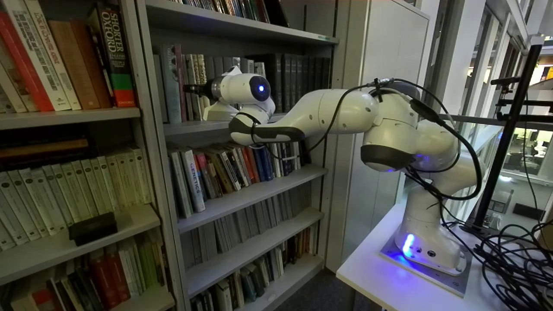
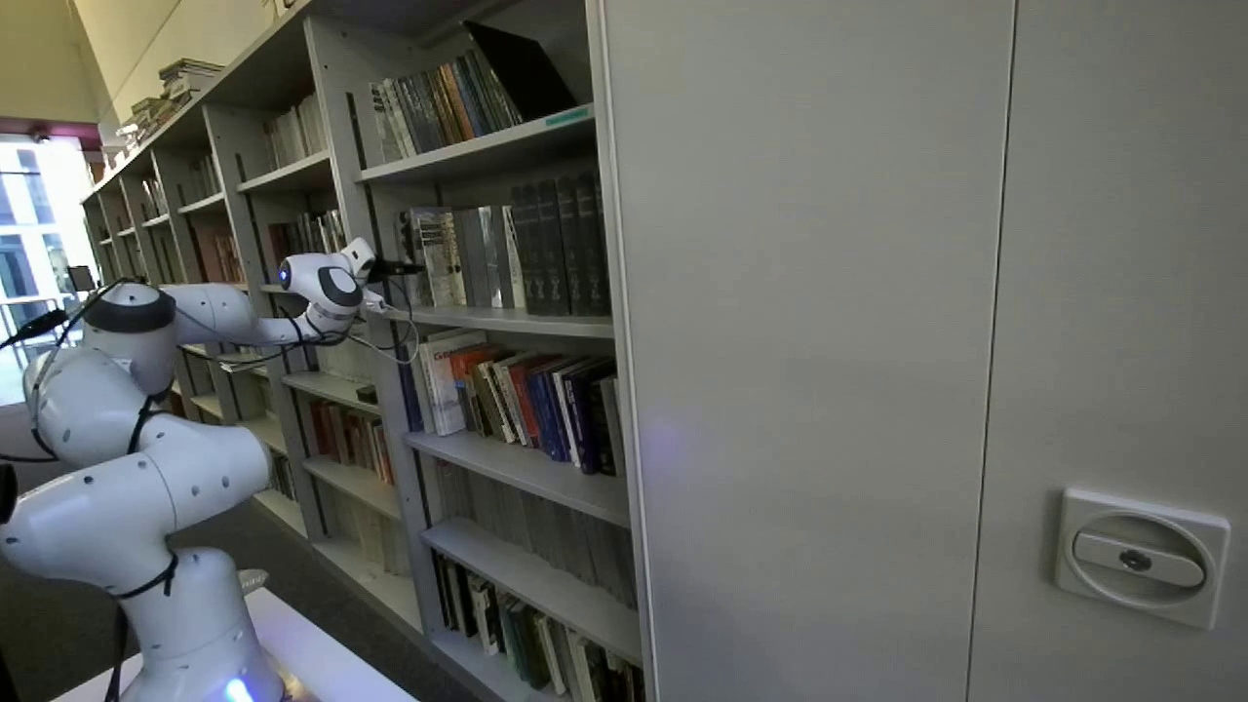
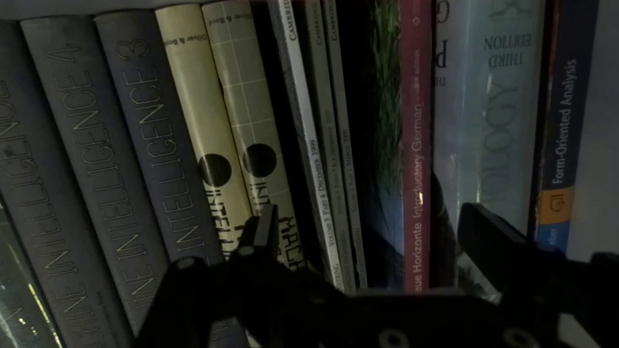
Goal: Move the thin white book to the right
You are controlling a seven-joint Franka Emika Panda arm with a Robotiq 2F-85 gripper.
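Observation:
A thin white book spine [image 3: 305, 130] stands slightly tilted among the shelved books in the wrist view, where lettering appears upside down. Two thin grey spines stand directly beside it, with a dark gap and a red book [image 3: 416, 159] further right. My gripper [image 3: 367, 208] is open and empty. One finger is in front of the cream books, the other in front of the pale blue book [image 3: 503, 121]; the thin white spine lies between them. The gripper also shows at the shelf in both exterior views [image 1: 193, 89] [image 2: 402, 268]. There the thin white book cannot be made out.
Grey Machine Intelligence volumes [image 3: 130, 145] and cream books [image 3: 198, 106] stand close on one side. A dark blue book [image 3: 563, 121] stands by the shelf's side wall [image 3: 597, 159]. Shelf boards [image 1: 259, 194] run below, and a grey cabinet [image 2: 799, 292] adjoins the bookcase.

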